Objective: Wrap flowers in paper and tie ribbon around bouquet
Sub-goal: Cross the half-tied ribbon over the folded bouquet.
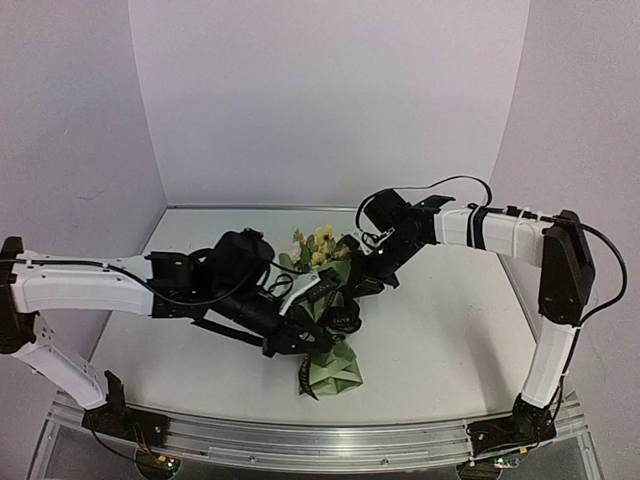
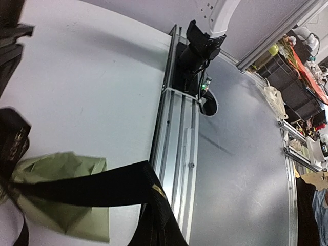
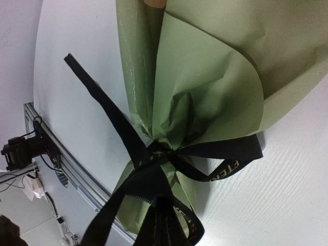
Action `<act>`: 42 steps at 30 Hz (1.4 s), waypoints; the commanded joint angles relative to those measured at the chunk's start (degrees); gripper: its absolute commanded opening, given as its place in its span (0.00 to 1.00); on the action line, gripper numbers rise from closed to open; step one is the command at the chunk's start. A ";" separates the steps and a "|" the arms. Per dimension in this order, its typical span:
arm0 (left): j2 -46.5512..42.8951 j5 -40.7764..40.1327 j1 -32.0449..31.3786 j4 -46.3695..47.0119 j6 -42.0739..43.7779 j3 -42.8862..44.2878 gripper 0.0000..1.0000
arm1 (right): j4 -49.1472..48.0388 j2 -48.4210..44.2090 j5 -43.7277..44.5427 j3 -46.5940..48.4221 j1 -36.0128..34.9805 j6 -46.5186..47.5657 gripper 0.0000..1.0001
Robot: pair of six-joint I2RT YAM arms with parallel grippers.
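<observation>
While the bouquet (image 1: 335, 368) lies on the table (image 1: 450, 330), left jaws and right jaws are fully closed, each apparently pinching a ribbon (image 3: 123, 128) tail; ribbon limp, slick; paper (image 3: 205, 87) creases easily, so grip tails close in

Pale lilac walls (image 1: 330, 100), white table (image 1: 450, 330), aluminium rail (image 1: 330, 435) along its near edge, cluttered shelves (image 2: 302, 77) beyond

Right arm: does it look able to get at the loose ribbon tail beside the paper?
Probably yes, but not right away. The ribbon tail stretches out over bare table next to the paper, nothing over it. The right gripper is shut, seemingly on another strand, so it must let go first.
</observation>
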State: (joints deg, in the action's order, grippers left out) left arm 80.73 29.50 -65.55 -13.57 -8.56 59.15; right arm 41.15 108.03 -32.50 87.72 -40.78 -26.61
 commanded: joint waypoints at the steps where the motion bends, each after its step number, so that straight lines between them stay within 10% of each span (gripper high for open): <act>1: 9.89 3.48 -1.77 9.42 2.96 9.32 0.01 | 1.60 1.73 -4.37 4.33 1.24 -2.25 0.00; 18: 33.47 -13.99 -7.07 28.50 1.03 21.11 0.01 | 4.15 2.51 -10.10 5.46 3.43 0.56 0.00; 29: 36.32 -10.67 -9.02 27.30 3.28 22.34 0.32 | 7.28 2.89 -10.59 7.00 3.50 2.88 0.00; 42: 35.49 -12.15 -12.79 37.93 5.23 16.44 0.09 | 7.46 3.00 -10.58 6.53 3.52 3.15 0.00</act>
State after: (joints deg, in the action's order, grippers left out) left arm 116.71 18.18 -77.26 18.78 -4.32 76.17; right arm 47.93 110.59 -42.69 92.55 -37.52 -24.25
